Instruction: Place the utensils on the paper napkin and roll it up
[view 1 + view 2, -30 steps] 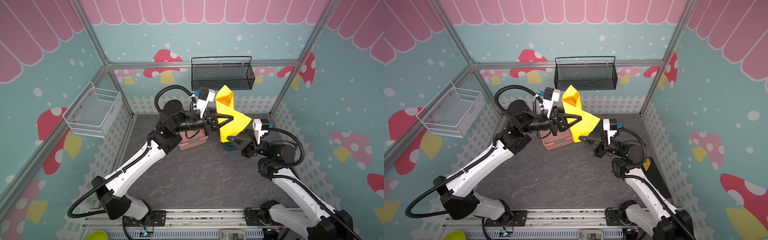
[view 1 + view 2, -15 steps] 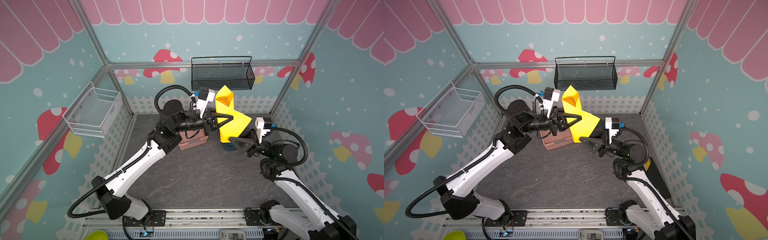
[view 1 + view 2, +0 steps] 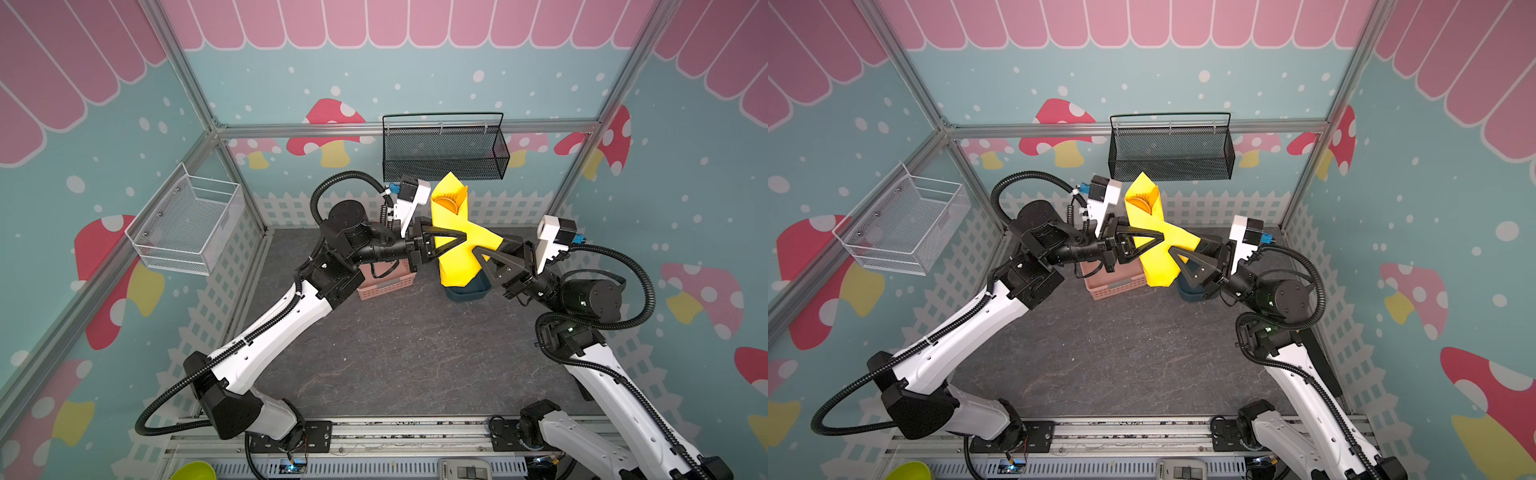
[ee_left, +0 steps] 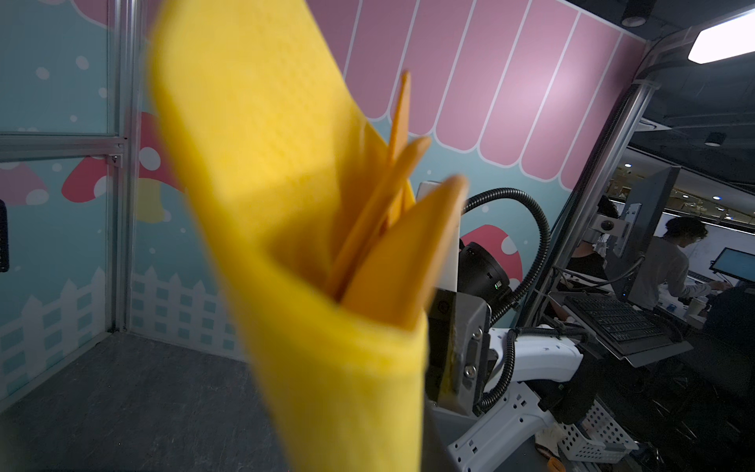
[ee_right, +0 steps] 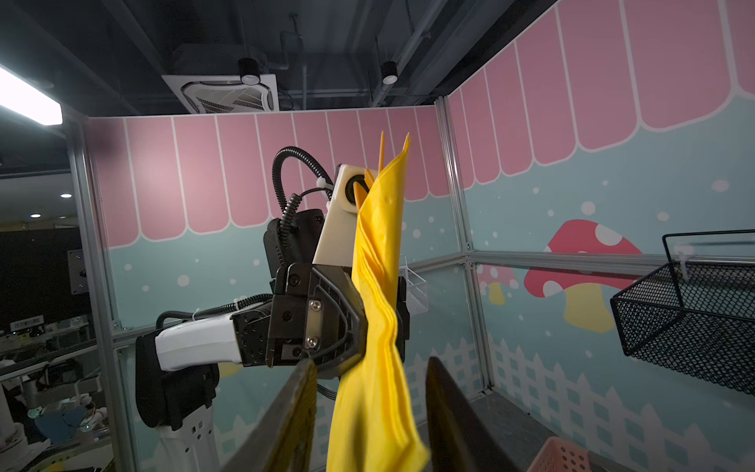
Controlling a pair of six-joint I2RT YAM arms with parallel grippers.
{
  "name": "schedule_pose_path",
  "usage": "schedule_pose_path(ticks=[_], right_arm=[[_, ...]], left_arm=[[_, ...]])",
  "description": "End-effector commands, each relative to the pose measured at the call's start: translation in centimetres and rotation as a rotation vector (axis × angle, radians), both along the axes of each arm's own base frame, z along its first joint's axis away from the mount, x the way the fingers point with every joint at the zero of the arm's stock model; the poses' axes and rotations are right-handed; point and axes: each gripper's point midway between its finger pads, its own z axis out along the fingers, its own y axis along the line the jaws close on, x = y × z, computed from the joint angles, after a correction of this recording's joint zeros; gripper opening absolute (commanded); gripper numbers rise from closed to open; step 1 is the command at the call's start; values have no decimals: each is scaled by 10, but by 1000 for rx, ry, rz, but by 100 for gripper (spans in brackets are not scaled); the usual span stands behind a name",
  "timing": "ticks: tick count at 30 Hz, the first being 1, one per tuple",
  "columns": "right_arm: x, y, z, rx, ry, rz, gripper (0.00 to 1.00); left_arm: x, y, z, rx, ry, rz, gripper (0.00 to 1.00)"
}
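The paper napkin [image 3: 457, 266] [image 3: 1158, 266] is a bright yellow roll held upright in the air, well above the floor. The orange-tan utensils [image 4: 392, 261] stick out of its open upper end; a round spoon bowl [image 3: 445, 203] shows in both top views and thin tips [image 5: 382, 151] in the right wrist view. My left gripper [image 3: 461, 239] [image 5: 359, 327] is shut on the roll's middle from the left. My right gripper [image 3: 488, 249] [image 5: 369, 392] is open, its fingers [image 5: 302, 392] standing either side of the roll's loose right-hand corner with gaps.
A pink perforated basket [image 3: 386, 282] sits on the floor under the left forearm. A dark blue container [image 3: 465, 291] stands right below the hanging roll. A black mesh basket [image 3: 444, 153] hangs on the back wall, a white wire basket [image 3: 187, 224] on the left wall.
The right gripper has opened off the napkin's lower part and moved up and slightly to the right, to its loose side corner. The left gripper has kept its hold, and the roll has stayed in place.
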Motion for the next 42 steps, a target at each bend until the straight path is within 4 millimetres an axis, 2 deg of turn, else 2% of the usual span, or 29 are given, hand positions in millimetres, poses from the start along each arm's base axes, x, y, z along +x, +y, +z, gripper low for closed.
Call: schedule_pose_path(ticks=[1,7,12,14,31,42], right_arm=[[-6,-9,16,19,-47,-55,41],[-6,-16,17,32,-50,-104,31],[-7,-21,19,41,-64,-139,6],[-6,-20,19,37,-62,-137,0],[-3,-30,17,20,-64,-239,0],[0,-26,13,0,-57,-223,0]], left_arm=[[-9,6,8,-19,-16,-16,15],[-10,7,11,-26,-19,-15,15],[-10,7,10,-25,-16,-17,15],[-10,6,10,-24,-14,-19,15],[-13,6,9,-27,-4,-42,18],[-14,5,8,-30,1,-58,15]])
